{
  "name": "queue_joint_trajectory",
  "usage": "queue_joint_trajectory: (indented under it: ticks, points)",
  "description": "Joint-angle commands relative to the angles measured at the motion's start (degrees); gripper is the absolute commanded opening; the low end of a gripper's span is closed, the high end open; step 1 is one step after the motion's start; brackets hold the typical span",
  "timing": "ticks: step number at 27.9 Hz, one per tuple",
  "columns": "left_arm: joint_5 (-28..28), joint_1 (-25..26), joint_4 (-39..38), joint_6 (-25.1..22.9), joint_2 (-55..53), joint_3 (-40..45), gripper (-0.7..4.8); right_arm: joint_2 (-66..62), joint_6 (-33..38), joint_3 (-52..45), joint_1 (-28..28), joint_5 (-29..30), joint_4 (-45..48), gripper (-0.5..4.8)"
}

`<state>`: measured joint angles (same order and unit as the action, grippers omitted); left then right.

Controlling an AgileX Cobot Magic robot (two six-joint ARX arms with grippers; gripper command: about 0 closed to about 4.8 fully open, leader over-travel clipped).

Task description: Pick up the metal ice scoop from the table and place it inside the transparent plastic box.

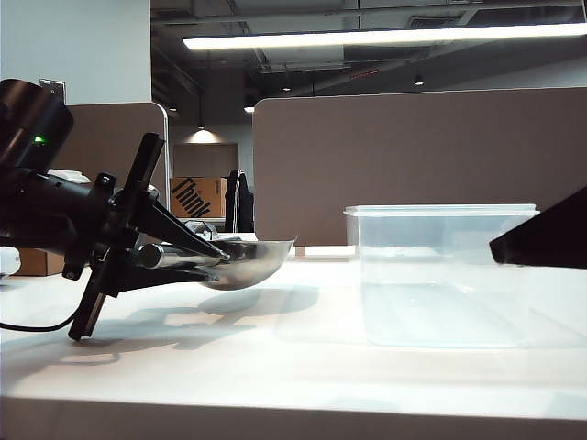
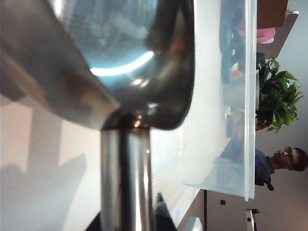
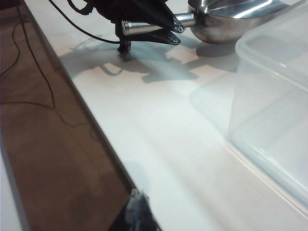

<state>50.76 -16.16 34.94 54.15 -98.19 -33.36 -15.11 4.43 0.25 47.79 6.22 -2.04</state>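
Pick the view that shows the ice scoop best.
The exterior view: the scoop shows whole, bowl and handle, clamped in the left tool. The left wrist view crops it close; the right wrist view shows the handle and part of the bowl.

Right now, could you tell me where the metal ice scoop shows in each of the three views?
Exterior view: metal ice scoop left of centre, handle in the left gripper.
Left wrist view: scoop fills the foreground, bowl and handle.
Right wrist view: scoop at the top of the frame.
Shared landmark: the transparent plastic box beside it.
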Motion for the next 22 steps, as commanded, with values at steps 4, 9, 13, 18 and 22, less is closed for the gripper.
queue_joint_trajectory:
  ticks: [4, 9, 13, 18, 22]
  points:
    - [0.92, 0.00, 2.99, -1.25, 0.26, -0.15, -0.06, 0.00, -0.13, 0.04, 0.07, 0.09, 0.79, -0.01]
    - [8.04, 0.00, 5.46, -1.05, 0.26, -1.64, -0.06, 0.09, -0.13, 0.04, -0.79, 0.26, 0.79, -0.01]
    - [14.16, -0.02, 5.49, -0.07, 0.28, -4.90, -0.06, 0.28, -0.13, 0.04, -4.15, 0.26, 0.77, -0.01]
    - [17.62, -0.07, 5.42, 1.92, 0.31, -9.86, -0.06, 2.43, -0.13, 0.04, -10.19, 0.22, 0.74, -0.01]
    - [19.21, -0.17, 4.87, 3.87, 0.31, -14.05, -0.06, 4.61, -0.13, 0.04, -15.08, 0.11, 0.74, -0.01]
